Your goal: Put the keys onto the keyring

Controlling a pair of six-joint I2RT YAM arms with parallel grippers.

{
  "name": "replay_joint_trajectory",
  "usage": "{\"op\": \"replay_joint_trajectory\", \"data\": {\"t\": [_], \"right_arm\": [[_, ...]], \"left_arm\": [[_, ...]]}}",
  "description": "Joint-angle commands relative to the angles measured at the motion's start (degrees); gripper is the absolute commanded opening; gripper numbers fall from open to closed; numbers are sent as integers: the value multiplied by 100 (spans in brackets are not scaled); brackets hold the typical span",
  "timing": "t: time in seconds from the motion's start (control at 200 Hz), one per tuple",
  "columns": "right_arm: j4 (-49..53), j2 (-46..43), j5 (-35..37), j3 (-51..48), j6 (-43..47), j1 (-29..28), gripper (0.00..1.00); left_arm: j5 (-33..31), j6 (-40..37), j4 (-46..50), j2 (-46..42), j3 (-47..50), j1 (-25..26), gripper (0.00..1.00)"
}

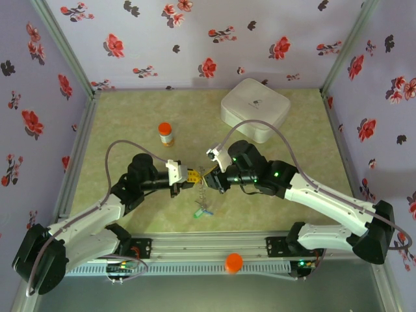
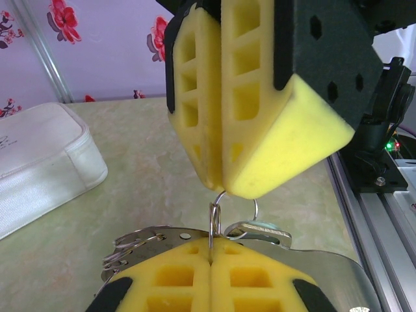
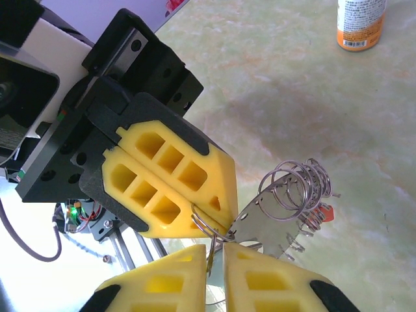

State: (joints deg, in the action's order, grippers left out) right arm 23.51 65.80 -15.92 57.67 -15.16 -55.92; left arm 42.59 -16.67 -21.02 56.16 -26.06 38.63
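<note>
The keyring [image 3: 286, 218] is a flat steel plate carrying several wire split rings, held up between both arms over the table's middle [image 1: 203, 188]. My left gripper [image 2: 211, 242] is shut on one split ring [image 2: 213, 221] standing edge-on in its yellow pads; the same grip shows in the right wrist view [image 3: 207, 220]. My right gripper [image 3: 218, 246] meets it tip to tip, its pads almost together on a thin ring [image 3: 212, 255] at the plate's corner [image 2: 263, 229]. Green and blue keys [image 1: 203, 211] hang from the keyring. A red tag [image 3: 323, 213] peeks from behind the plate.
An orange-capped bottle [image 1: 166, 134] stands left of centre at the back. A white zip case [image 1: 255, 107] lies at the back right. A loose orange cap [image 1: 234, 262] rests on the aluminium rail [image 1: 195, 247] at the near edge. Floral walls enclose three sides.
</note>
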Motion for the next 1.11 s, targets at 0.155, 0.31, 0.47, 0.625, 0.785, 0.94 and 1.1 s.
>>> {"op": "replay_joint_trajectory", "data": {"t": [0.155, 0.31, 0.47, 0.625, 0.785, 0.94, 1.1], "right_arm": [[50, -28, 82, 108, -14, -31, 8], [157, -51, 330, 117, 22, -8, 2], [176, -110, 491, 76, 22, 26, 0], [168, -115, 529, 5, 30, 59, 0], [115, -31, 501, -71, 39, 97, 0], [8, 112, 331, -119, 39, 124, 0], [-31, 270, 274, -118, 65, 123, 0]], "left_arm": [[28, 14, -274, -97, 0, 21, 0], [43, 40, -345, -126, 27, 14, 0], [65, 43, -393, -142, 40, 17, 0], [107, 71, -471, -141, 57, 15, 0], [160, 126, -583, -139, 75, 18, 0], [188, 188, -675, -115, 84, 17, 0], [183, 211, -729, -105, 93, 13, 0]]}}
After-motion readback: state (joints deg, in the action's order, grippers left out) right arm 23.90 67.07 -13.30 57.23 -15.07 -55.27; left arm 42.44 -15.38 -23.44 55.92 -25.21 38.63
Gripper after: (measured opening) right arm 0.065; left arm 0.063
